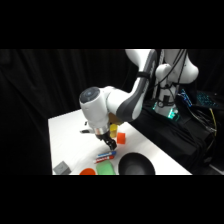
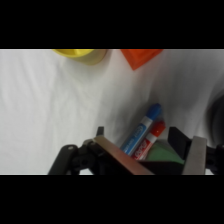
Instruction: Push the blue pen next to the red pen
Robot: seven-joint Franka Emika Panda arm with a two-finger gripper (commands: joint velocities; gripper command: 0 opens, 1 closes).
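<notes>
Step in hand: we judged the push close to done; the blue pen lay just beside the red pen, roughly parallel, possibly touching.
Pens, location: we saw both on the white table, near its front edge, between the green block and the gripper.
Fingers: in the wrist view we noted the two fingers standing apart with nothing between them; the pens lay on the table beyond them.
Next move: we judged that only a small nudge or a clean lift away was called for, without scattering the pair.
Containers: we saw a black bowl to the right; its contents we could not tell.
</notes>
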